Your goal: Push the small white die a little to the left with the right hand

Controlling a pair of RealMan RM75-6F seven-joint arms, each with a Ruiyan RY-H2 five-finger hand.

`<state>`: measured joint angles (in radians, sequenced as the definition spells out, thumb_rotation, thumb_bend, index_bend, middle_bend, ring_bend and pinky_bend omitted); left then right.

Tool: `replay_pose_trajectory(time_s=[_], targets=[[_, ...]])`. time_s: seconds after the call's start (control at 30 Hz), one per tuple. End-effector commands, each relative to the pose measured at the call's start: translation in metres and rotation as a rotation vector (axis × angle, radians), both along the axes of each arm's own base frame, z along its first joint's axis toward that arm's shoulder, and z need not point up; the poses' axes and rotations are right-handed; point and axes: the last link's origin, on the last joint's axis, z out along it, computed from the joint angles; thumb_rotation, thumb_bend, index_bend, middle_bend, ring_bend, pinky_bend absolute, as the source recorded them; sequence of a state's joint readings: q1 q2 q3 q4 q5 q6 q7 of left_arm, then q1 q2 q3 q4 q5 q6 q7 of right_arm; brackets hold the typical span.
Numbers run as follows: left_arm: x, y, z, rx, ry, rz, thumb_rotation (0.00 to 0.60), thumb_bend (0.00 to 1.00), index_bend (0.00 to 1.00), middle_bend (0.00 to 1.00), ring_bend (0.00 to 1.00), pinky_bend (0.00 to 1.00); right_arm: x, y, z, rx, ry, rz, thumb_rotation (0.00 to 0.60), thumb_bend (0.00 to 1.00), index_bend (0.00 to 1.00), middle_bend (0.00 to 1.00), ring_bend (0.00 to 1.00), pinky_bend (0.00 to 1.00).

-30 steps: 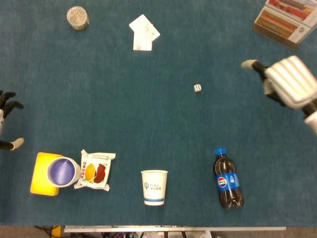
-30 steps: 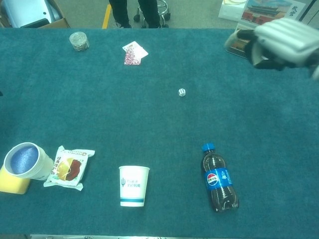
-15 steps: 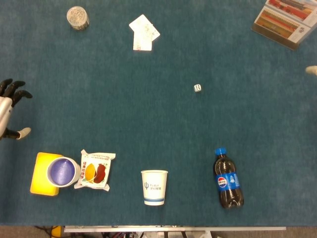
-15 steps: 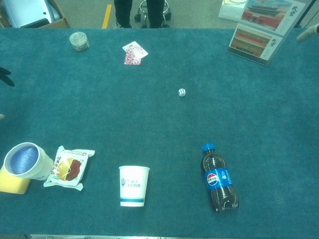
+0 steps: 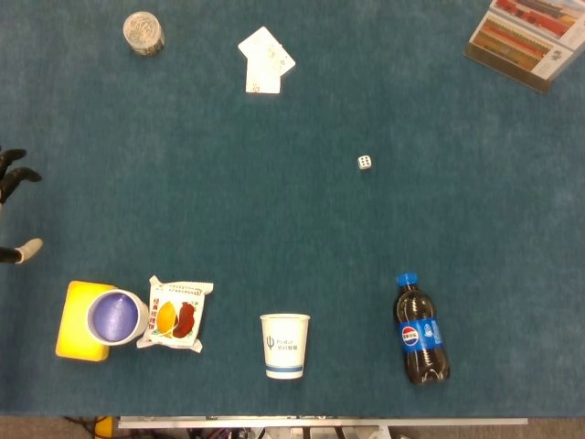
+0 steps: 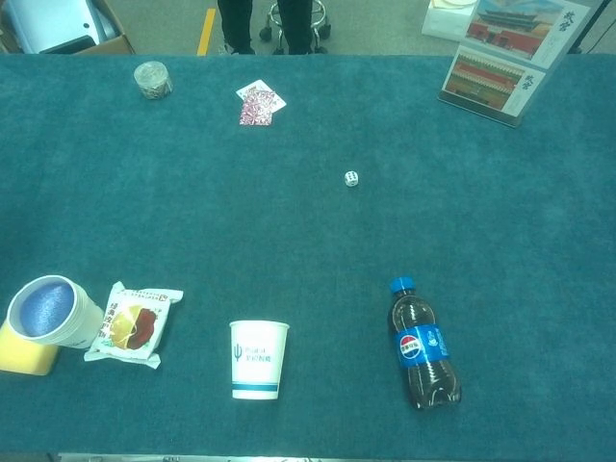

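Near edge: paper cup (image 5: 284, 345) on its side, cola bottle (image 5: 421, 331) lying to its right, snack packet (image 5: 176, 313) beside a blue-lined cup (image 5: 116, 315) next to a yellow block (image 5: 71, 311). Left hand (image 5: 13, 210) at left margin, only fingertips showing; finger state cannot tell. Mid-table: small white die (image 5: 365, 162), alone. Far: playing cards (image 5: 265, 58), booklet (image 5: 528, 37).

Only part of the left robot hand (image 5: 13, 208) shows at the head view's edge: black fingers (image 5: 15, 174) and one pale, cream-coloured fingertip (image 5: 30, 248).
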<state>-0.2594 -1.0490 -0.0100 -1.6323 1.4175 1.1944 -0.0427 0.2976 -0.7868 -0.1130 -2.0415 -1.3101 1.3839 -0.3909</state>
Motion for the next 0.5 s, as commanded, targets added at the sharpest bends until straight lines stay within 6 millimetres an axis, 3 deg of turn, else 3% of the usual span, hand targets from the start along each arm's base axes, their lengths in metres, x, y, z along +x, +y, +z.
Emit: replay_pose_trajectory(time_s=[0.03, 0.1, 0.17, 0.27, 0.5], targets=[[0.005, -0.008, 0.011, 0.028, 0.012, -0.003, 0.600, 0.15, 0.27, 0.14, 0.05, 0.26, -0.005, 0.006, 0.003, -0.001, 0.031, -0.001, 0.600, 0.99, 0.43, 0.46, 0.36, 0.74], [0.006, -0.011, 0.015, 0.041, 0.015, 0.002, 0.600, 0.15, 0.27, 0.14, 0.05, 0.26, -0.008, 0.007, 0.004, -0.001, 0.040, -0.010, 0.600, 0.88, 0.43, 0.45, 0.35, 0.72], [0.006, -0.013, 0.017, 0.051, 0.018, 0.009, 0.600, 0.15, 0.27, 0.14, 0.05, 0.26, -0.011, 0.008, 0.004, 0.000, 0.052, -0.016, 0.600, 0.71, 0.40, 0.44, 0.33, 0.70], [0.005, -0.016, 0.021, 0.063, 0.024, 0.020, 0.600, 0.15, 0.27, 0.14, 0.05, 0.26, -0.014, 0.009, 0.005, 0.002, 0.068, -0.022, 0.600, 0.58, 0.38, 0.42, 0.31, 0.68], [-0.002, -0.019, 0.030, 0.120, 0.017, 0.044, 0.600, 0.15, 0.27, 0.15, 0.05, 0.26, -0.017, 0.007, 0.008, -0.011, 0.085, -0.037, 0.600, 0.50, 0.38, 0.41, 0.29, 0.65]])
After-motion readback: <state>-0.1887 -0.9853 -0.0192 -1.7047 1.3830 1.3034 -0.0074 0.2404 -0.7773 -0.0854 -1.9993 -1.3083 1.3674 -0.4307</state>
